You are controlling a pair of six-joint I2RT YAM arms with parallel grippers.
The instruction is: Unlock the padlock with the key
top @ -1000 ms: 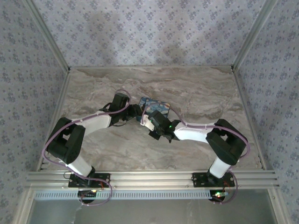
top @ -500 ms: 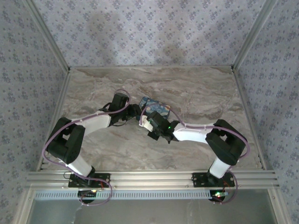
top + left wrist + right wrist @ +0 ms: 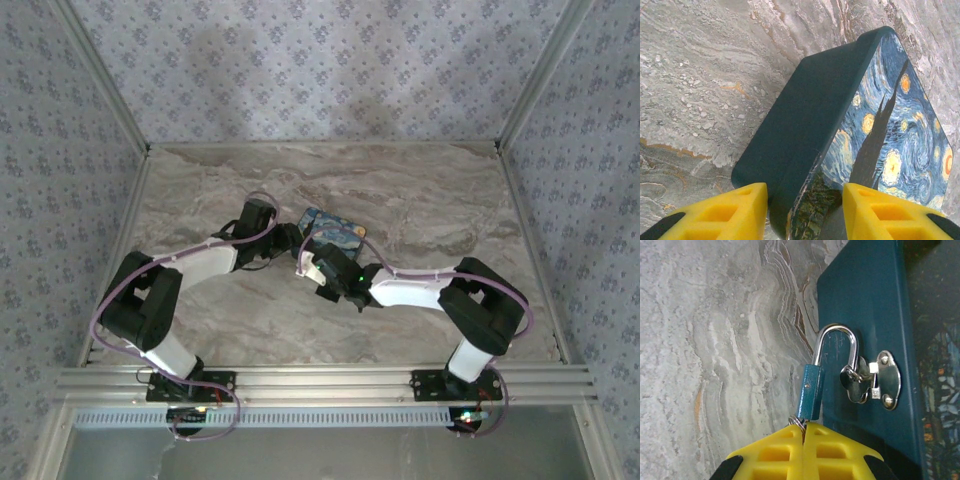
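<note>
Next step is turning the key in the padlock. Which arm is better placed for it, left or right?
Right. The right claw is shut at the base of the blue padlock, where a key ring shows; the key itself is hidden. The left claw is part open at the painted box, apparently to steady it.

Teal box point(image 3: 805, 125) with a starry-swirl lid point(image 3: 890, 140) — blue padlock point(image 3: 809, 392) — grey-veined marble table point(image 3: 715, 340).

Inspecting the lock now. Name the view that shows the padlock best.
Right wrist: the blue padlock shows close-up, shackle through the hasp on the box, just beyond the shut right gripper. Left wrist gives the box's side and painted lid; from the top, the lock is too small to make out.
</note>
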